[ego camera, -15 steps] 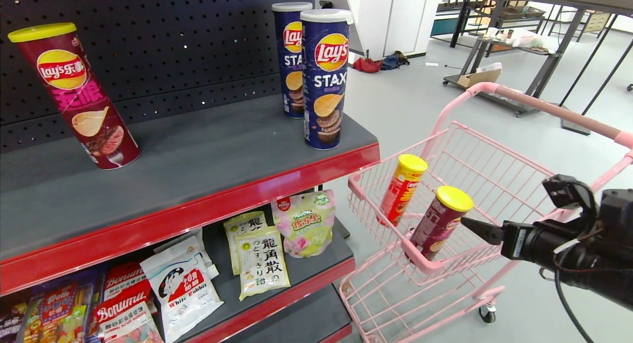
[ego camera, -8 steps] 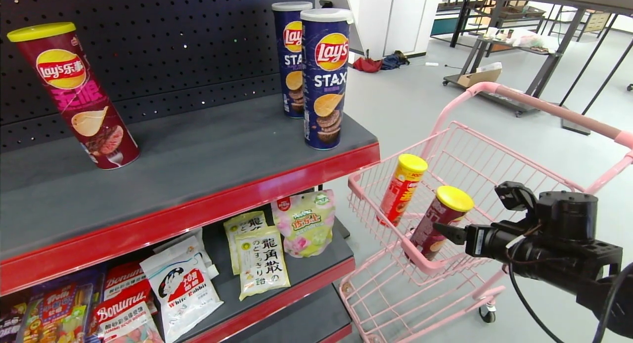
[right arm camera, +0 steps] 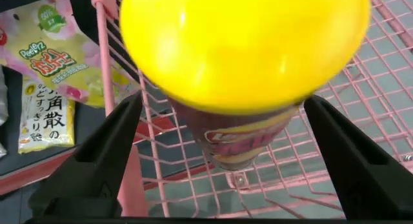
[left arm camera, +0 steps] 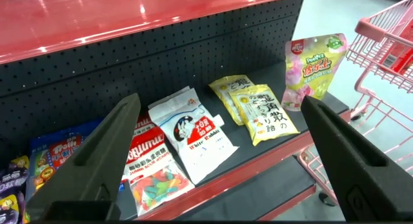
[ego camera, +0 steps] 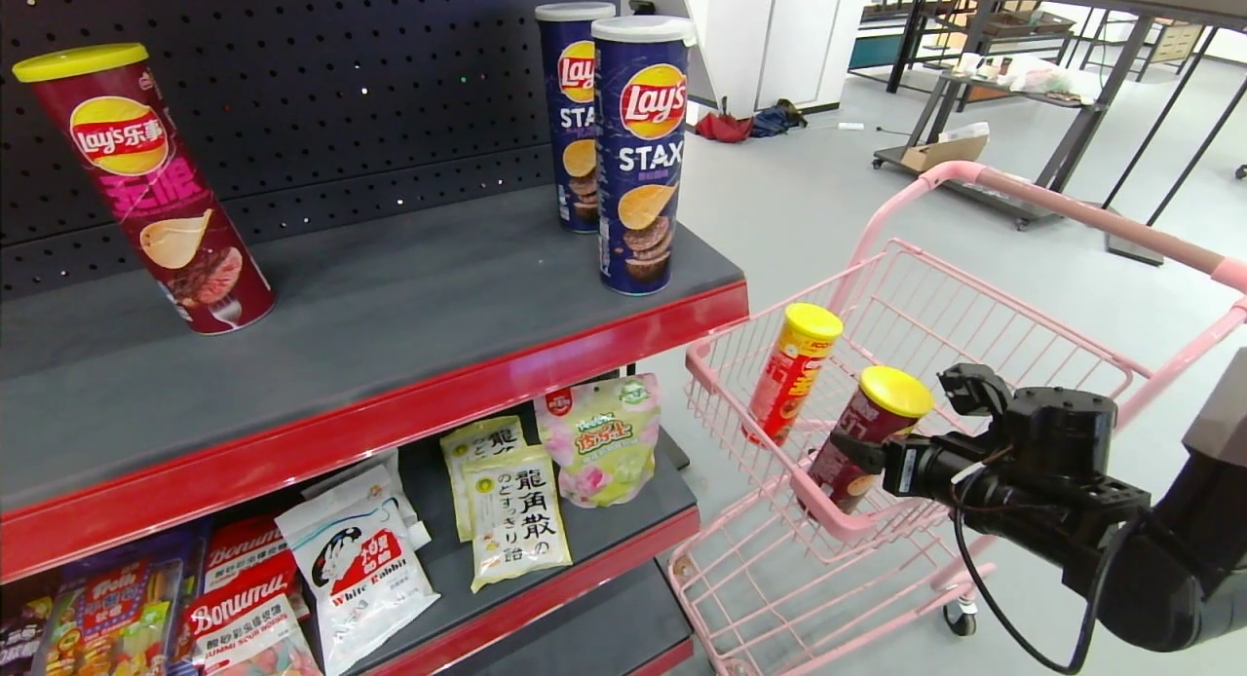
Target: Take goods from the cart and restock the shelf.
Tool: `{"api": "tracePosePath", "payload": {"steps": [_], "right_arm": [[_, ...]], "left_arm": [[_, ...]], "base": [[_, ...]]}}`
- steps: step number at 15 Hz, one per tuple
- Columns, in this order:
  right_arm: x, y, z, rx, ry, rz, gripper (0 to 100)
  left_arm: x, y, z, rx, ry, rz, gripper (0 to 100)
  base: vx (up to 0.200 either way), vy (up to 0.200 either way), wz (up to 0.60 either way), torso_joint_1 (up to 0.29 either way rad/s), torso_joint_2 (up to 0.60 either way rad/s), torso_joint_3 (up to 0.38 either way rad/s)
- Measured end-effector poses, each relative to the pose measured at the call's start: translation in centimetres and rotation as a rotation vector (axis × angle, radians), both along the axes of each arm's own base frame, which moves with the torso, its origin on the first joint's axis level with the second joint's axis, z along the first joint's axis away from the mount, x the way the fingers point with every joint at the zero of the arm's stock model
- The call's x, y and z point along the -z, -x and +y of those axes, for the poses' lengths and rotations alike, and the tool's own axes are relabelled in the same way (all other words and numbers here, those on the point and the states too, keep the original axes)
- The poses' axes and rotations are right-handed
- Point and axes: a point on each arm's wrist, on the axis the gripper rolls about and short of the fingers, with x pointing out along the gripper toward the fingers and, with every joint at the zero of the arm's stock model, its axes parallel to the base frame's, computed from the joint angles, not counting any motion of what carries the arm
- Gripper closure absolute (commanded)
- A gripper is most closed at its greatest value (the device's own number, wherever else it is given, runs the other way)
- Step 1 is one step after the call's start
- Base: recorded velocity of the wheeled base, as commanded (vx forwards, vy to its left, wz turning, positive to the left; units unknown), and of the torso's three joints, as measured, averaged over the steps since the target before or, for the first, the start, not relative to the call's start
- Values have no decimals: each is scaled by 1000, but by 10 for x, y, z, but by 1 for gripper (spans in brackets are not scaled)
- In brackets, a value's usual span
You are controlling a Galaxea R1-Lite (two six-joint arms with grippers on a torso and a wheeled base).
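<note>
A pink wire shopping cart (ego camera: 1033,201) stands just to the right of a store shelf (ego camera: 438,286) with a dark grey top board and a red front edge. Two chip cans lean inside the cart's front corner. One is a red can (ego camera: 789,374) with a yellow lid. The other, nearer the robot, is a maroon can (ego camera: 872,418), also with a yellow lid.

The right hand (ego camera: 857,450) reaches into the cart at the height of the maroon can's upper body. Seen from the right wrist, its two dark fingers (right arm camera: 97,166) are spread wide, one on each side of the can's yellow lid (right arm camera: 245,50), with a gap showing on both sides.

The left hand (left arm camera: 219,159) hangs in front of the lower shelf, its fingers wide apart and holding nothing. Ahead of it lie flat snack bags: a white bag (left arm camera: 197,137), two yellow bags (left arm camera: 258,108) and a pink and green pouch (left arm camera: 313,69) standing at the right end of the shelf.

On the top board, a matching maroon can (ego camera: 161,189) stands at the far left. Two tall blue cans (ego camera: 638,160) stand together at the right end, one behind the other.
</note>
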Motion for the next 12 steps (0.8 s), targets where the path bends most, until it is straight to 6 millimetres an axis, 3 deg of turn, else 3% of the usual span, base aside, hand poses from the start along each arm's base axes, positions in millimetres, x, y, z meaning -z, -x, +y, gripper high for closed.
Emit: {"api": "tracePosePath", "payload": {"steps": [8,9,12], "right_arm": [[12,-22,4,0,1,-8,0],[13,-24,3,3,1,-9,100],[14,-29,4,1,0,-12,100]], "left_arm": [[0,0,0,0,-4,-2,0],[0,0,0,0,-5,-2,0],[0,0,0,1,-10,-2,0]], "base": [[0,0,0,0,0,0],[0,0,0,0,0,0],[0,0,0,0,0,0]]}}
